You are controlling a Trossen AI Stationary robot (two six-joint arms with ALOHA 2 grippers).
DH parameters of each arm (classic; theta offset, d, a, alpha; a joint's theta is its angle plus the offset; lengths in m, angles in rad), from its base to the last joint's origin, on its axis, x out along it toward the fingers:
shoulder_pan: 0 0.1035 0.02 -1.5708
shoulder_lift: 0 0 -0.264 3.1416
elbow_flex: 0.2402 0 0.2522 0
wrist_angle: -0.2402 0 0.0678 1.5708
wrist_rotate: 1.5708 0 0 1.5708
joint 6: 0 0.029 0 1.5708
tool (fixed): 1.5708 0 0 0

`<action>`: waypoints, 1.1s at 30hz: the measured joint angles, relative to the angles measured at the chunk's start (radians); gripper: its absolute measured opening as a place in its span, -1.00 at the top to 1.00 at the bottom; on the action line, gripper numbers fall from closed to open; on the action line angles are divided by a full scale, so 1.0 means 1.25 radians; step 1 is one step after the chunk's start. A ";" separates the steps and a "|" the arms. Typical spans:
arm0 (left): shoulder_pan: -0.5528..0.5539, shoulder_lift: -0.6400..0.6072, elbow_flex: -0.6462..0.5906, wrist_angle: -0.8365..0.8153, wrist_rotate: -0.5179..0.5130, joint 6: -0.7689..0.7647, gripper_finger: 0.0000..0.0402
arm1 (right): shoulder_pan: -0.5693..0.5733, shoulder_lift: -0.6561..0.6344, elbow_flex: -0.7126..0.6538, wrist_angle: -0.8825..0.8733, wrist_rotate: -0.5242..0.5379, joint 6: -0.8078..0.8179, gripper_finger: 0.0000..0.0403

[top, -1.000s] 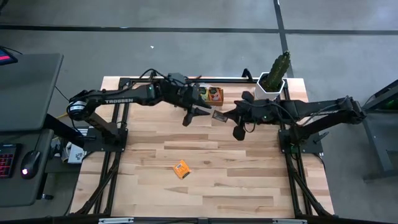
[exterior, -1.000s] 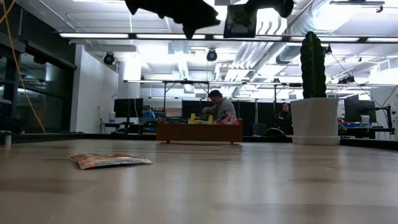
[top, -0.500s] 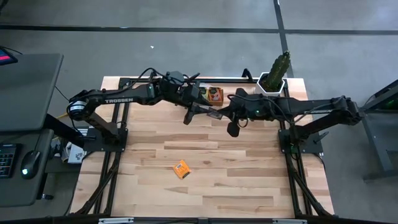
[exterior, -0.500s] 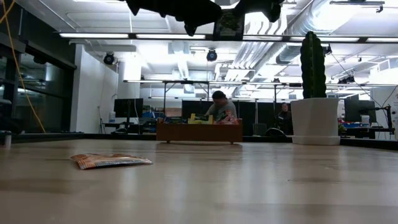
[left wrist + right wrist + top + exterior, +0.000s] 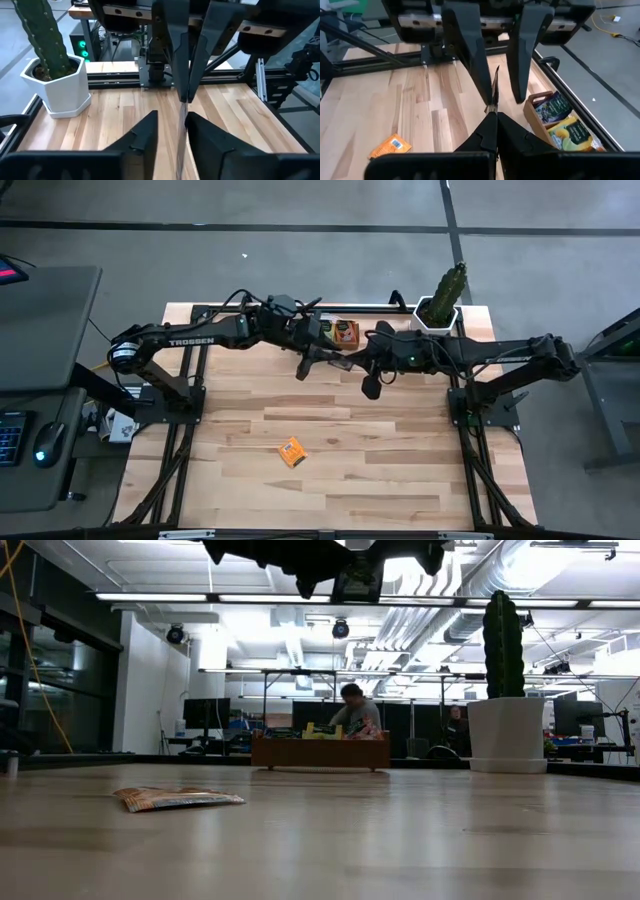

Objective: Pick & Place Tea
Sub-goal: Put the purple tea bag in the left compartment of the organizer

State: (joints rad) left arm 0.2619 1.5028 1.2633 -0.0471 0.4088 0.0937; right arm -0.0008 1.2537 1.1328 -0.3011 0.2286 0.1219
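A dark tea sachet hangs high over the table's far middle, held by my shut right gripper, which reaches in from the right. My left gripper comes from the left and is open. Its fingers stand on either side of the sachet's free end; whether one touches it, I cannot tell. An orange sachet lies flat on the table's near middle. The wooden tray at the far edge holds more sachets. My right gripper pinches the dark sachet by one edge between its two fingers. It comes from the table's right, nearly level, slanting a little down. The sachet stands on edge, its flat faces toward the near and far edges, lifted clear of the table.
A potted cactus in a white pot stands at the far right corner, close to my right arm. The tray lies just beyond both grippers. Bare wood spreads over the near half around the orange sachet. Two people show in the room behind.
My right gripper has carried the dark sachet toward the table's left, up to my left gripper. The sachet's free end now stands between my left gripper's fingers.
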 joint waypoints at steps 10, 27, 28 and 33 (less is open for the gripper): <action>0.000 0.000 0.000 -0.001 -0.033 0.004 0.97 | -0.005 0.004 0.000 0.022 0.007 0.001 1.00; 0.001 0.001 0.000 -0.007 -0.066 0.013 1.00 | -0.004 -0.024 -0.001 0.024 0.087 0.027 0.76; 0.001 0.001 0.000 -0.007 -0.066 0.013 1.00 | -0.005 -0.030 -0.001 0.024 0.081 0.028 0.71; 0.001 0.001 0.000 -0.011 -0.089 0.023 1.00 | -0.004 -0.060 -0.001 0.014 0.080 0.033 0.40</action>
State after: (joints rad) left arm 0.2626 1.5043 1.2636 -0.0612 0.2981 0.1219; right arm -0.0063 1.1788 1.1320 -0.2834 0.3284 0.1629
